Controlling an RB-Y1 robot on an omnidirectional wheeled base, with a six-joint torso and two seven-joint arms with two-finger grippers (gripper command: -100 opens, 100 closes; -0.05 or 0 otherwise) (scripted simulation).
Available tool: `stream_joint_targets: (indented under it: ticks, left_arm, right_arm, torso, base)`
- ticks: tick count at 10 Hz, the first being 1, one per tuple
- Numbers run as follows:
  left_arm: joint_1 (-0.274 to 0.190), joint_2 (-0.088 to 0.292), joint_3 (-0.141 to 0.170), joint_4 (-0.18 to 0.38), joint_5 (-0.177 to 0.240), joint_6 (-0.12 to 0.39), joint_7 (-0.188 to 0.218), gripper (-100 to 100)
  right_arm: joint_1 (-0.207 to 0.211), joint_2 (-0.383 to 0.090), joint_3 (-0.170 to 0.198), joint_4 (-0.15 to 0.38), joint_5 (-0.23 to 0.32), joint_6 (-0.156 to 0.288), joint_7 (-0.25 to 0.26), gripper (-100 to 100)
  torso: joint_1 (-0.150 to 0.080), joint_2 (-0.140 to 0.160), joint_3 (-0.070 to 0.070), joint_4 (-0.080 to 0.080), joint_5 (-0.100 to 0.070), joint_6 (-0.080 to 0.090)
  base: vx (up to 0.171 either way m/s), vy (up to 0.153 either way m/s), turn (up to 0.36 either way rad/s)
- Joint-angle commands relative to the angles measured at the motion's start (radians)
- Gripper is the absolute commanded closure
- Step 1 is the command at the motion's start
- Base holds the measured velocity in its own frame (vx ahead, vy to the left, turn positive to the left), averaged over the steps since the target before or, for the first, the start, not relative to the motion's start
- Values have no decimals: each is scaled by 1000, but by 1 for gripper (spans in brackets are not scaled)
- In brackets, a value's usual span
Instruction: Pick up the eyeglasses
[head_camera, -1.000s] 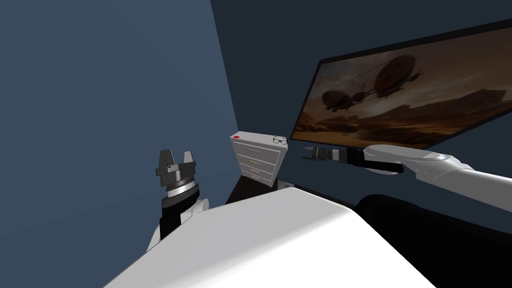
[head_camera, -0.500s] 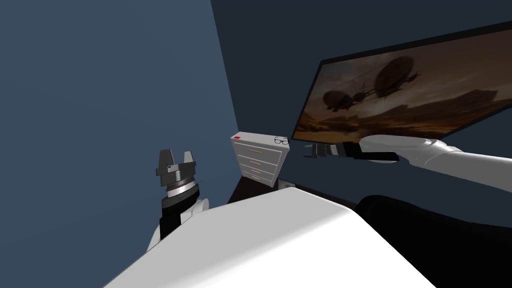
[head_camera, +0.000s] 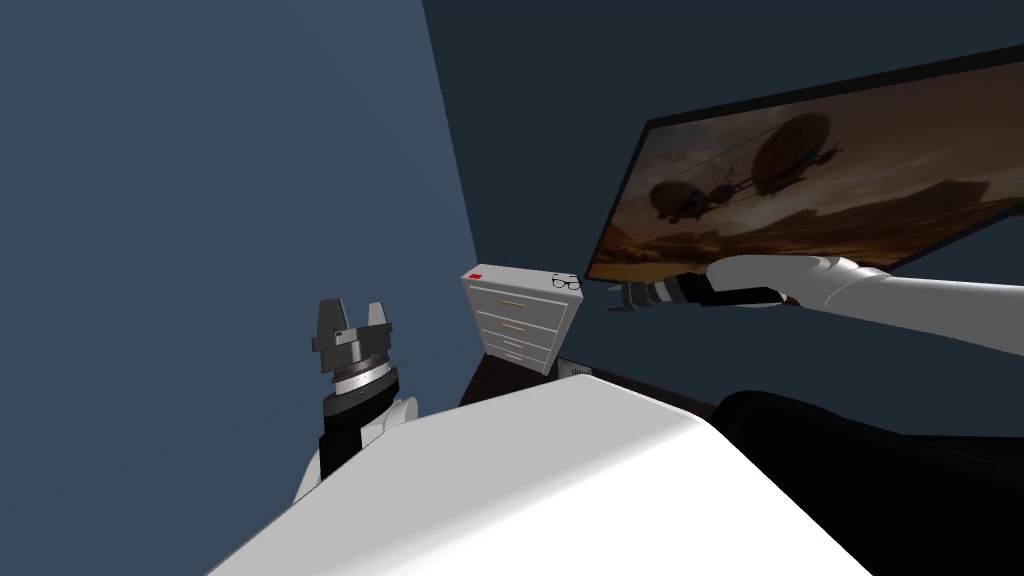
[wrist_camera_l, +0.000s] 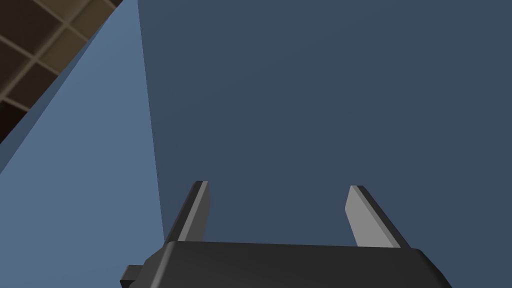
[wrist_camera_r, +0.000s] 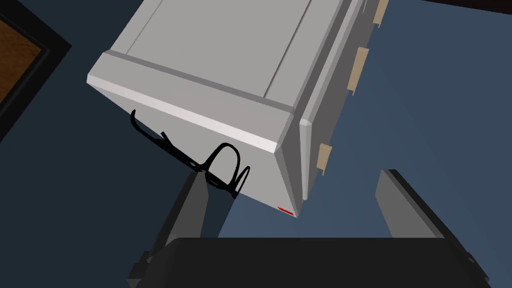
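Open air between right gripper (head_camera: 615, 298), fingers spread, and white dresser (head_camera: 520, 320). Eyeglasses (head_camera: 567, 284) sit at the dresser-top edge nearest that gripper, so that side is free. Dark wall (head_camera: 540, 150) runs close behind, with framed picture (head_camera: 800, 190) just above the gripper. Small red item (head_camera: 474, 275) at far corner, well apart. Blue side wall (head_camera: 200, 200) hems in the dresser's other side.

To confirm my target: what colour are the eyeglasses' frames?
The eyeglasses are black; the right wrist view shows it best.
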Motion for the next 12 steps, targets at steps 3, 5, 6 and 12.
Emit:
stream_joint_targets:
  ticks: [3,5,6,12]
  left_arm:
    - [0,0,0,0,0,0,0,0]
    - [0,0,0,0,0,0,0,0]
    - [0,0,0,0,0,0,0,0]
    - [0,0,0,0,0,0,0,0]
  right_arm:
    - [14,-108,-13,68,49,-17,-10,-100]
    - [17,-157,-15,99,70,-24,-14,-100]
    - [17,-175,-15,99,70,-24,-14,-100]
    - [23,-336,-11,208,143,-51,-32,-100]
  torso:
    - [1,0,0,0,0,0]
    - [0,-1,0,0,0,0]
    - [0,-1,0,0,0,0]
    - [1,0,0,0,0,0]
  base:
    - [39,70,-49]
    - [46,63,-42]
    - [43,60,-29]
    - [49,67,-41]
